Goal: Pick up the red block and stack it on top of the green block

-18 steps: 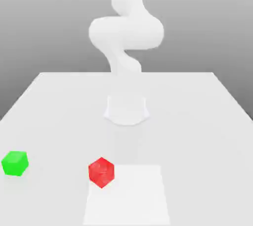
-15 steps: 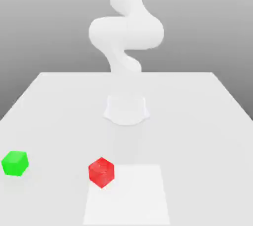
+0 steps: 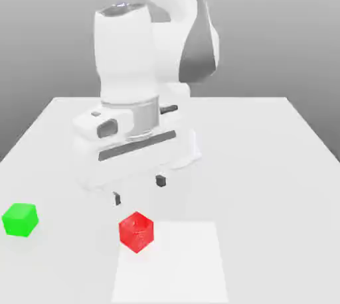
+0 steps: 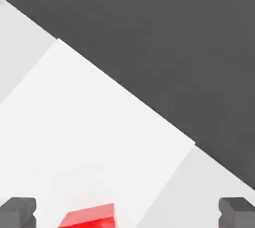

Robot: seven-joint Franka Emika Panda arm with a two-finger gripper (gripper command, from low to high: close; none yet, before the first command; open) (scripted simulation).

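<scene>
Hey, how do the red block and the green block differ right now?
The red block is red and sits turned corner-forward; the green block is green and sits nearly square to the exterior view. The red block lies just under the open claw; the green block stands apart, toward the exterior view's left. Both are similar-sized cubes resting on the table.

Colour reference: blocks, arm and table

Red block (image 3: 136, 231): bright red, faint ringed pattern. Green block (image 3: 20, 220): plain bright green. Arm (image 3: 129, 70): white, grey band. Fingertips (image 4: 18, 211): dark grey. Table (image 3: 265, 163): white, with a lighter square patch (image 3: 179, 266).
</scene>
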